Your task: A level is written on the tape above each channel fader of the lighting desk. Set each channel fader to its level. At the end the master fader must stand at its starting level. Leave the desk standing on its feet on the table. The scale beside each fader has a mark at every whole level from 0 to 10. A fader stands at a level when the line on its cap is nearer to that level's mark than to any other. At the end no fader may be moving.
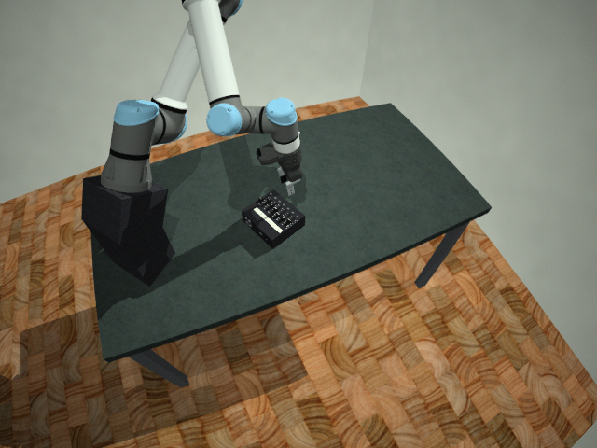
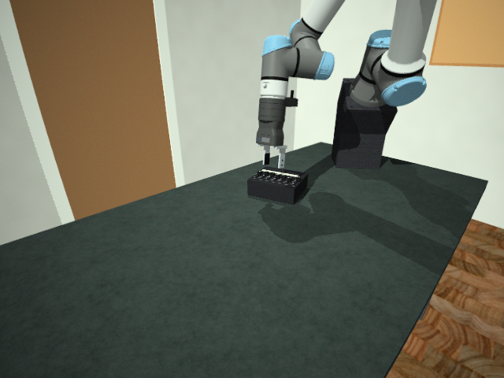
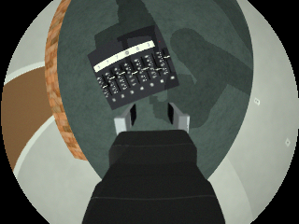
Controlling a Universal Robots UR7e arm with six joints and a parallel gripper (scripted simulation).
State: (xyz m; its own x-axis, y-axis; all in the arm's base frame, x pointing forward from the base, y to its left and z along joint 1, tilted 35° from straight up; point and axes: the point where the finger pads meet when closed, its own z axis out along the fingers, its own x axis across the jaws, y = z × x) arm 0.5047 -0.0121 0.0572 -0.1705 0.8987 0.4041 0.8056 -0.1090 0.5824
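Note:
The black lighting desk stands on its feet near the middle of the dark table. It also shows in the exterior view and in the wrist view. A white tape strip runs across its top beside a row of several small faders. The numbers on the tape and the cap positions can be made out in the wrist view. My gripper is open and empty. It hangs pointing down a little above the desk, near its edge on the fader side. In the wrist view the two fingers frame bare table just short of the desk.
The arm's dark pedestal stands at the table's left end. The table edge and wood floor lie left of the desk in the wrist view. A brown door is behind the table in the exterior view.

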